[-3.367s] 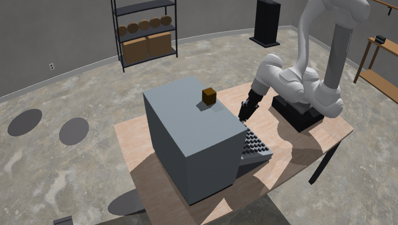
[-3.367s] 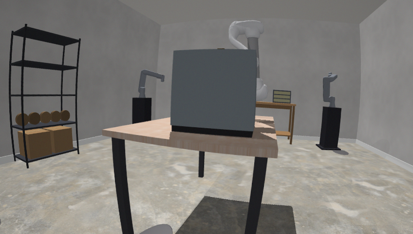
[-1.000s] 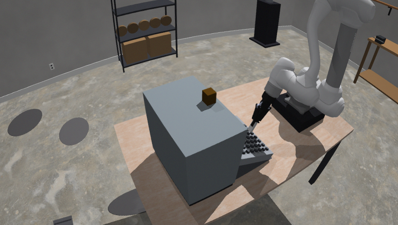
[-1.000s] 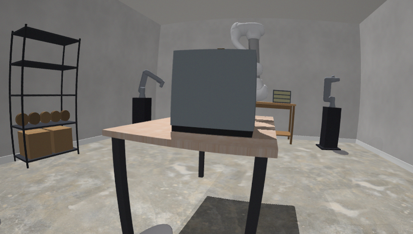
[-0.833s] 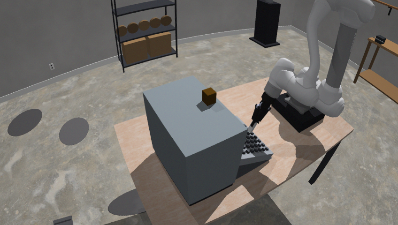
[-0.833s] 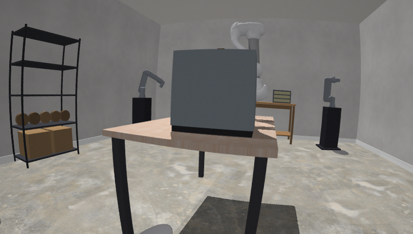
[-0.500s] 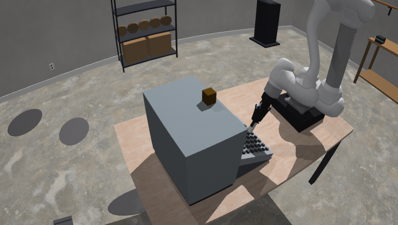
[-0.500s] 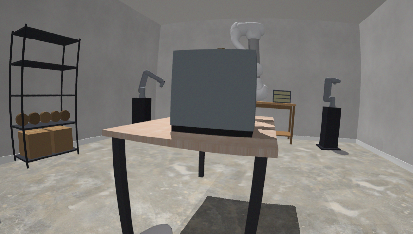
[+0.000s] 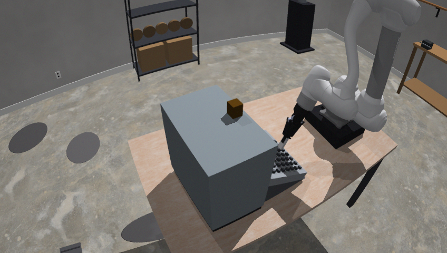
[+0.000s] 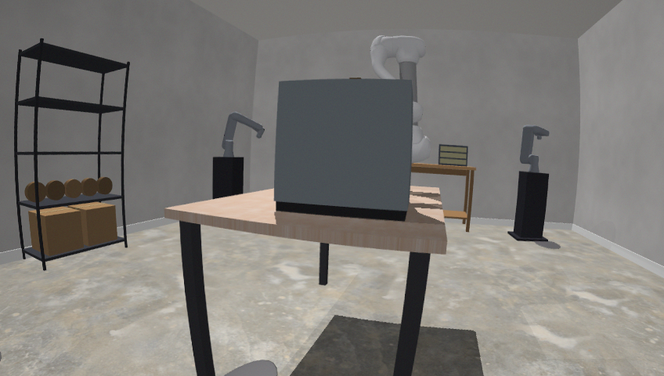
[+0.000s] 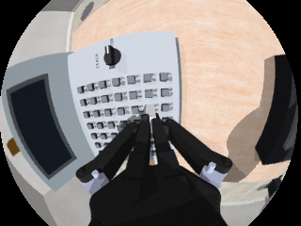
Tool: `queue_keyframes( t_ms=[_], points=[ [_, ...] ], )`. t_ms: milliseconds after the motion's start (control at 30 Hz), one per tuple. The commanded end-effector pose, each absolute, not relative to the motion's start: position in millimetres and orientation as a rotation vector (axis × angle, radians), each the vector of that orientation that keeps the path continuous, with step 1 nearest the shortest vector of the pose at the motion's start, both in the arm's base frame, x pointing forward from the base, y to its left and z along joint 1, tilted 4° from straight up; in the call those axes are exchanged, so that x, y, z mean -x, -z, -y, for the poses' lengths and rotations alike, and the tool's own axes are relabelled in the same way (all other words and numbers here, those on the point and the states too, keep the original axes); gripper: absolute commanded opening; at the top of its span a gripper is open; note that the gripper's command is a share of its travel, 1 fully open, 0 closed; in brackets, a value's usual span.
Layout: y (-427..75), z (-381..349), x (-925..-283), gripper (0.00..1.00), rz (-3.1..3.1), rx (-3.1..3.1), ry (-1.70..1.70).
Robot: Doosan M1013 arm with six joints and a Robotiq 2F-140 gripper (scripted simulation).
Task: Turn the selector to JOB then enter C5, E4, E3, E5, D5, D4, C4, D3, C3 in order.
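A grey machine box (image 9: 216, 150) stands on the wooden table with a sloped keypad (image 9: 284, 161) at its front. In the wrist view the keypad (image 11: 128, 104) shows rows of dark keys, none lit, and a black selector knob (image 11: 112, 56) at its top left. My gripper (image 11: 150, 110) is shut on a thin, light-coloured stick, the stick's tip over a key in the right part of the middle rows. In the top view the gripper (image 9: 283, 143) points down at the keypad's far end. The key labels are too small to read. In the exterior view the machine box (image 10: 342, 146) hides the keypad and gripper.
A small brown cube (image 9: 234, 108) sits on the machine's top. The machine's dark screen (image 11: 38, 122) lies left of the keypad. The arm's black base (image 9: 333, 126) stands on the table to the right. A shelf rack (image 9: 163, 36) stands far back.
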State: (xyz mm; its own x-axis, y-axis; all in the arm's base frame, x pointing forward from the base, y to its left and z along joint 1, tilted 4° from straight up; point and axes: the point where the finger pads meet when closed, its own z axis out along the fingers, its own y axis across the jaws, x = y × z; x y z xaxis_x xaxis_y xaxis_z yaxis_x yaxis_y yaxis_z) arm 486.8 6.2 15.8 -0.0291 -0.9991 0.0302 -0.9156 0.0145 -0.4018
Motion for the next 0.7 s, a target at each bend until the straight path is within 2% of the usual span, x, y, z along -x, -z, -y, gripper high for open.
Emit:
queue_keyframes(
  t_ms=[0, 667],
  points=[
    [-15.5, -6.2, -487.0, 0.00, -2.030, 1.985, 0.457],
    [-7.2, -5.8, -490.6, 0.00, -2.030, 1.985, 0.457]
  ],
)
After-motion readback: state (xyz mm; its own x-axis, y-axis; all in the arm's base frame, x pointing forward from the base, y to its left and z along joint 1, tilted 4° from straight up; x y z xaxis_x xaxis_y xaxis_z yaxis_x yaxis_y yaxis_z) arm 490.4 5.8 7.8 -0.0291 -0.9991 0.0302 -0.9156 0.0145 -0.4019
